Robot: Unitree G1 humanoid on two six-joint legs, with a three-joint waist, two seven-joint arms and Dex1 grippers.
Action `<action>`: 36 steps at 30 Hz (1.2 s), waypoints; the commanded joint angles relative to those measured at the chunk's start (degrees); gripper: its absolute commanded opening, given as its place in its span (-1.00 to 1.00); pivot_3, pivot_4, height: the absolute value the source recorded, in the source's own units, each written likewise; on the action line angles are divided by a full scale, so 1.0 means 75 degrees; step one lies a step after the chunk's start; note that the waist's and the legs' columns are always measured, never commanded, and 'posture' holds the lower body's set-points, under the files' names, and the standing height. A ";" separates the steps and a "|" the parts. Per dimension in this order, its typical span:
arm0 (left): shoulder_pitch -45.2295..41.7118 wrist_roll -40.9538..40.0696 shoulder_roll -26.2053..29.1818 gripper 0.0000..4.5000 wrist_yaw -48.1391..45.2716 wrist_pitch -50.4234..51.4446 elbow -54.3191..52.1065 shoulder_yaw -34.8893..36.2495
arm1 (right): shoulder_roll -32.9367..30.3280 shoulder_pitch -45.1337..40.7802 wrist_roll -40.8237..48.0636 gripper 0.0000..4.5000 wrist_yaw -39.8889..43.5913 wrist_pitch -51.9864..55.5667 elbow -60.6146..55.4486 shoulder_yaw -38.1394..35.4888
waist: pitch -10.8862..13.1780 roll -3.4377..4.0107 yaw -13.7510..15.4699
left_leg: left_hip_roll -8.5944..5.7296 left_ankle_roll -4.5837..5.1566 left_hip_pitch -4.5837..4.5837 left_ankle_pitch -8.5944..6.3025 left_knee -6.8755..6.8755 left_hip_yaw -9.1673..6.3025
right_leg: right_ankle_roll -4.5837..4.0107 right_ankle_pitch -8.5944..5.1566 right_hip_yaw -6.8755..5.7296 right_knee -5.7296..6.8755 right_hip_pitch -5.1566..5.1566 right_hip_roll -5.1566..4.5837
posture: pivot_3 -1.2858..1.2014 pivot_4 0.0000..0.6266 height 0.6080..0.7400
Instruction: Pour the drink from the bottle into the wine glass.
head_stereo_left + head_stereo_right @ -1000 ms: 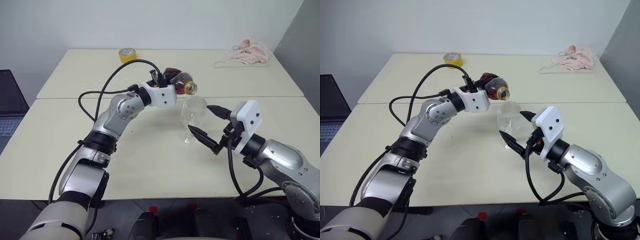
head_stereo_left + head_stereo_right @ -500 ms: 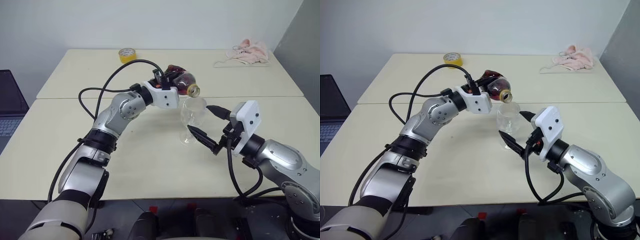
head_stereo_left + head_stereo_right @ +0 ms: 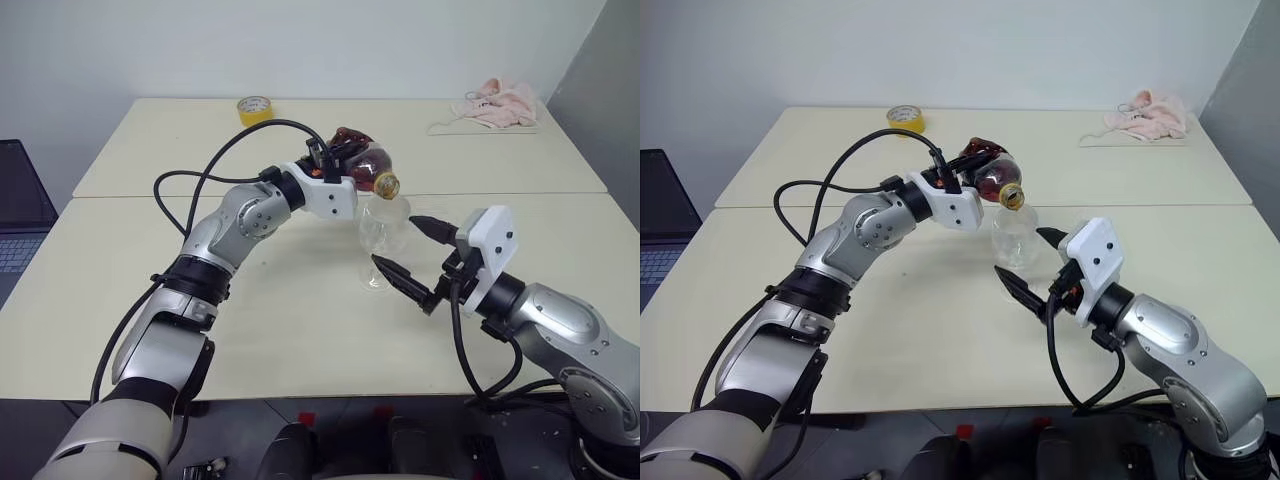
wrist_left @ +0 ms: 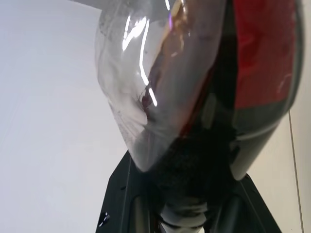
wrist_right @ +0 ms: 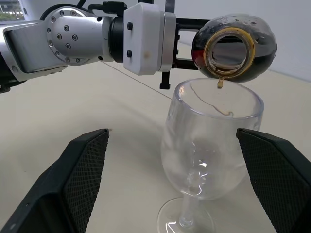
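Observation:
My left gripper point(image 3: 338, 160) is shut on the round body of the bottle point(image 3: 364, 164), which lies tipped with its uncapped mouth point(image 5: 229, 53) just over the rim of the wine glass point(image 3: 383, 234). The dark drink point(image 5: 260, 62) pools in the lower side of the bottle, and a drop point(image 5: 219, 84) hangs at the lip above the bowl. The glass stands upright on the table and looks empty. My right gripper point(image 3: 398, 243) is open, with one finger on each side of the glass at bowl and stem height, not touching it.
A yellow tape roll point(image 3: 254, 108) lies at the far side of the back table and a pink cloth point(image 3: 495, 103) at its far right. A dark laptop point(image 3: 14, 215) sits past the left table edge. A black cable point(image 3: 215, 170) loops over my left arm.
The bottle has rolled and tipped further, its mouth dropping closer to the glass rim. The right gripper has stayed open beside the glass.

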 commanded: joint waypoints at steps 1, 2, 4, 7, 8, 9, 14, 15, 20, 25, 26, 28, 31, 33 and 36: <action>-0.0341 -0.0011 0.0099 -0.66 0.0237 -0.0156 -0.0143 0.0099 | 0.0007 -0.0033 0.0012 1.00 -0.0027 -0.0091 -0.0322 -0.0068 | 0.0000 0.0000 0.0001 | 0.0000 0.0000 0.0000 0.0000 0.0000 0.0000 | 0.0000 0.0000 0.0000 0.0000 0.0000 0.0000 | 0.03 -0.52 1.00; -0.0343 -0.0003 0.0103 -0.66 0.0242 -0.0166 -0.0145 0.0096 | 0.0009 -0.0036 0.0017 1.00 -0.0030 -0.0088 -0.0325 -0.0069 | 0.0000 0.0000 0.0000 | 0.0000 0.0000 0.0000 0.0000 0.0000 -0.0001 | 0.0000 0.0000 0.0000 0.0000 0.0000 0.0000 | 0.03 -0.52 1.00; -0.0382 -0.0003 0.0098 -0.66 0.0251 -0.0176 -0.0104 0.0098 | 0.0014 -0.0061 0.0032 1.00 -0.0042 -0.0068 -0.0326 -0.0073 | 0.0000 0.0000 0.0000 | 0.0000 0.0000 0.0000 0.0000 0.0000 0.0000 | 0.0000 0.0000 0.0000 0.0000 0.0000 0.0000 | 0.03 -0.52 1.00; -0.0522 0.0028 0.0107 -0.66 0.0306 -0.0213 0.0042 0.0099 | 0.0025 -0.0081 0.0059 1.00 -0.0075 -0.0032 -0.0344 -0.0077 | 0.0000 0.0000 0.0001 | -0.0002 0.0000 0.0000 0.0000 0.0000 0.0000 | 0.0000 0.0000 -0.0001 0.0000 0.0000 0.0000 | 0.03 -0.52 1.00; -0.0551 0.0048 0.0113 -0.66 0.0326 -0.0234 0.0082 0.0092 | 0.0026 -0.0081 0.0066 1.00 -0.0085 -0.0024 -0.0352 -0.0077 | 0.0000 0.0000 0.0001 | -0.0003 0.0000 0.0000 0.0000 0.0000 0.0000 | 0.0000 0.0000 -0.0001 0.0000 0.0000 0.0000 | 0.03 -0.52 1.00; -0.0570 0.0073 0.0123 -0.66 0.0349 -0.0264 0.0111 0.0081 | 0.0026 -0.0080 0.0072 1.00 -0.0096 -0.0017 -0.0363 -0.0074 | 0.0000 0.0000 0.0000 | -0.0003 0.0000 0.0000 0.0000 0.0000 0.0000 | 0.0000 0.0000 -0.0001 0.0000 0.0000 0.0000 | 0.03 -0.52 1.00; -0.0620 0.0106 0.0135 -0.66 0.0423 -0.0363 0.0218 0.0036 | 0.0036 -0.0080 0.0105 1.00 -0.0150 0.0012 -0.0395 -0.0070 | 0.0000 0.0000 0.0000 | -0.0002 0.0000 0.0000 0.0000 0.0000 0.0000 | 0.0000 0.0000 0.0000 0.0001 0.0000 0.0000 | 0.03 -0.52 1.00; -0.0619 0.0109 0.0133 -0.66 0.0430 -0.0381 0.0222 0.0030 | 0.0039 -0.0080 0.0106 1.00 -0.0158 0.0020 -0.0403 -0.0067 | 0.0000 0.0000 0.0000 | -0.0002 0.0000 0.0000 0.0000 0.0000 0.0000 | 0.0000 0.0000 0.0000 0.0001 0.0000 0.0000 | 0.03 -0.52 1.00; -0.0632 0.0184 0.0142 -0.66 0.0487 -0.0480 0.0302 -0.0022 | 0.0068 -0.0102 0.0123 1.00 -0.0190 0.0057 -0.0416 -0.0060 | 0.0000 0.0000 0.0000 | -0.0003 0.0000 0.0000 0.0000 0.0001 0.0000 | 0.0000 0.0000 -0.0001 0.0001 0.0000 0.0000 | 0.03 -0.52 1.00; -0.0668 0.0252 0.0172 -0.66 0.0543 -0.0538 0.0361 -0.0051 | 0.0102 -0.0102 0.0115 1.00 -0.0194 0.0072 -0.0414 -0.0044 | 0.0000 0.0000 -0.0001 | -0.0003 0.0000 0.0000 0.0000 0.0000 0.0001 | 0.0000 0.0000 -0.0001 0.0001 -0.0001 0.0000 | 0.03 -0.52 1.00; -0.0676 0.0261 0.0178 -0.66 0.0555 -0.0545 0.0368 -0.0058 | 0.0108 -0.0100 0.0111 1.00 -0.0194 0.0071 -0.0415 -0.0040 | 0.0000 0.0000 -0.0001 | -0.0003 0.0000 0.0000 0.0000 0.0000 0.0001 | 0.0000 0.0000 0.0000 0.0001 -0.0001 0.0000 | 0.03 -0.52 1.00; -0.0691 0.0276 0.0187 -0.66 0.0577 -0.0559 0.0388 -0.0067 | 0.0119 -0.0090 0.0105 1.00 -0.0192 0.0066 -0.0415 -0.0036 | 0.0000 0.0000 0.0000 | -0.0003 0.0000 0.0000 0.0000 0.0000 0.0000 | 0.0000 0.0000 0.0000 0.0001 -0.0001 0.0000 | 0.03 -0.52 1.00; -0.0720 0.0322 0.0205 -0.66 0.0621 -0.0598 0.0436 -0.0082 | 0.0137 -0.0076 0.0102 1.00 -0.0195 0.0061 -0.0420 -0.0032 | 0.0000 0.0000 -0.0001 | -0.0003 0.0000 0.0000 0.0000 0.0000 0.0000 | 0.0000 0.0000 -0.0001 0.0001 0.0000 0.0000 | 0.03 -0.52 1.00; -0.0735 0.0360 0.0217 -0.66 0.0664 -0.0629 0.0471 -0.0098 | 0.0146 -0.0062 0.0096 1.00 -0.0197 0.0060 -0.0428 -0.0024 | 0.0000 0.0000 -0.0001 | -0.0004 0.0000 0.0000 0.0000 0.0000 0.0001 | 0.0000 0.0000 -0.0001 0.0001 -0.0001 0.0000 | 0.03 -0.52 1.00; -0.0755 0.0428 0.0228 -0.66 0.0762 -0.0677 0.0554 -0.0138 | 0.0160 -0.0033 0.0090 1.00 -0.0195 0.0053 -0.0439 -0.0016 | 0.0000 0.0000 -0.0002 | -0.0004 0.0000 0.0000 0.0000 0.0000 0.0001 | 0.0000 0.0000 -0.0001 0.0001 -0.0001 0.0000 | 0.03 -0.52 1.00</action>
